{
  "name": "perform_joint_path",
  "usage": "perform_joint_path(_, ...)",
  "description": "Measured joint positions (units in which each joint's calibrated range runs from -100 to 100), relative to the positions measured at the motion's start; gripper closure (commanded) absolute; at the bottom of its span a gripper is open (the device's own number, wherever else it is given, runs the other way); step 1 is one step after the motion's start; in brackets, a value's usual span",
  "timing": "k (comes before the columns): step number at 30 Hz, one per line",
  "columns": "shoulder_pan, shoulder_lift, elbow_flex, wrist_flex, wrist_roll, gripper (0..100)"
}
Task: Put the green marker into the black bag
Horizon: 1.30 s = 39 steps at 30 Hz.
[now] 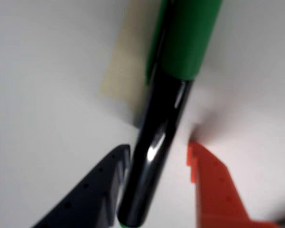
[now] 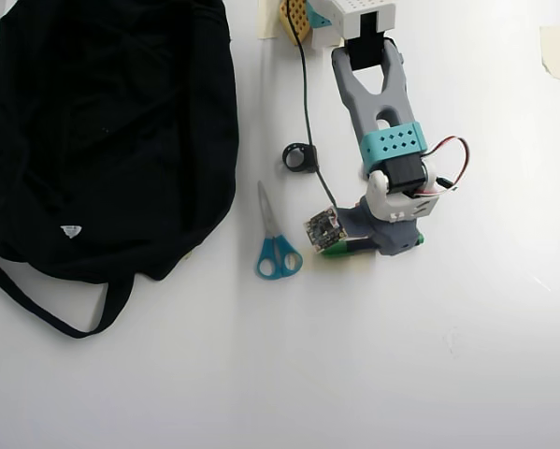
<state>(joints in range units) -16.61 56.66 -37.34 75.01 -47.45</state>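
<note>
Between the gripper's (image 1: 156, 159) wide jaws lies the marker (image 1: 168, 102), probably unpinched; next squeeze, carry to bag (image 2: 102, 131).

The wrist view rode just behind the jaws, very near the desk (image 1: 42, 95), facing forward along the green marker (image 1: 180, 71) between them. The overhead view looked straight down from far above — both shared only that small patch by the jaws.

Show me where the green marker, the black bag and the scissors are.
green marker (image 1: 190, 42), wrist view, on its green cap.
black bag (image 2: 102, 122), overhead view, on its fabric body.
scissors (image 2: 278, 257), overhead view, on the blue handles.
</note>
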Motion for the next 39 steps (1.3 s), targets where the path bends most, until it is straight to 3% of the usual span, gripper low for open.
perform_joint_path(9,0.0,0.0,0.2,1.7,0.0,90)
perform_joint_path(23,0.0,0.0,0.7,1.5,0.0,92)
perform_joint_path(26,0.0,0.0,0.8,1.5,0.0,98)
perform_joint_path(39,0.0,-0.7,0.9,6.8,0.0,98)
